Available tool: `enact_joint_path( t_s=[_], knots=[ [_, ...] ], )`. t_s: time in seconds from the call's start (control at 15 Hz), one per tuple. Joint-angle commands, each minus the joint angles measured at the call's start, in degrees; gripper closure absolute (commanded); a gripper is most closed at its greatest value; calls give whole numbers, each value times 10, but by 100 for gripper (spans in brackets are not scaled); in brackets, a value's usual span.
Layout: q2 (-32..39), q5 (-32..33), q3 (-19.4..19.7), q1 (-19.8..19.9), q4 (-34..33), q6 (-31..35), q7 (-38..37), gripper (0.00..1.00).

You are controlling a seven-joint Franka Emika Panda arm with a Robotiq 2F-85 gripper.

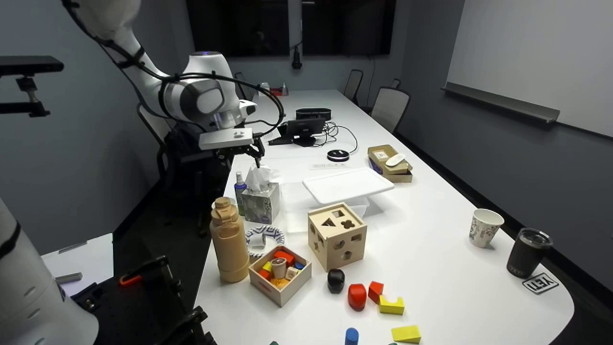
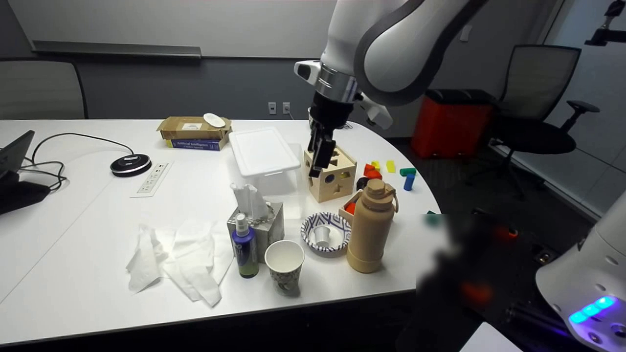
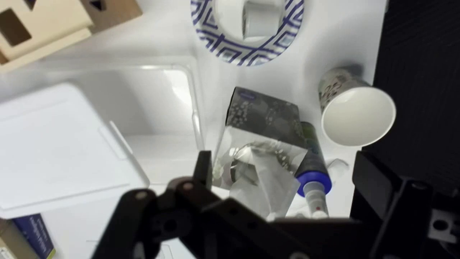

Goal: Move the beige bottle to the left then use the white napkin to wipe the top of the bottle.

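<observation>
Beige bottle (image 2: 370,230), tall, hard-looking and round like a tube, stands up straight near the edge of the big, smooth white table (image 1: 421,268). I can't tell for sure if its move to the left is done. Next in size is the robot's black metal gripper (image 3: 287,171), hanging over the table, apart from the bottle. Its jaws are wide apart, and they hold nothing that I can see. That makes me guess the move is over. A soft white paper napkin (image 2: 193,259), thin and full of folds, lies on the table, well apart from the bottle; it may be more than one sheet. So I'd say the wipe has not yet begun: the gripper has to pick the napkin up, bring it over and rub the bottle's top. Smaller than that is a grey cardboard tissue box (image 1: 261,207), between the napkin and the bottle. Then comes a round paper bowl (image 3: 230,50), white with blue lines, just beside the bottle. Littlest is a thin white paper tissue (image 2: 250,201) poking up from the box; it could be the napkin meant instead.
</observation>
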State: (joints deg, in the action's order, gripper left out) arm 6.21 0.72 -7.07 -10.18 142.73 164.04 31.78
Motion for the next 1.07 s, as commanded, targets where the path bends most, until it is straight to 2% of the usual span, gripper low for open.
enact_joint_path(
  t_s=[0.0,0.33,0.47,0.53,0.6,0.73,1.0],
  knots=[
    [124,70,-10,6,-119,33,-33,0],
    [262,107,-38,-6,-256,24,-48,0],
    [302,125,-35,-20,-297,25,-59,0],
    [319,133,-30,-29,-317,23,-66,9],
    [333,141,-26,-36,-333,22,-73,26],
    [351,163,0,-62,-361,20,-98,42],
    [373,178,5,-74,-398,-1,-114,73]
  ],
)
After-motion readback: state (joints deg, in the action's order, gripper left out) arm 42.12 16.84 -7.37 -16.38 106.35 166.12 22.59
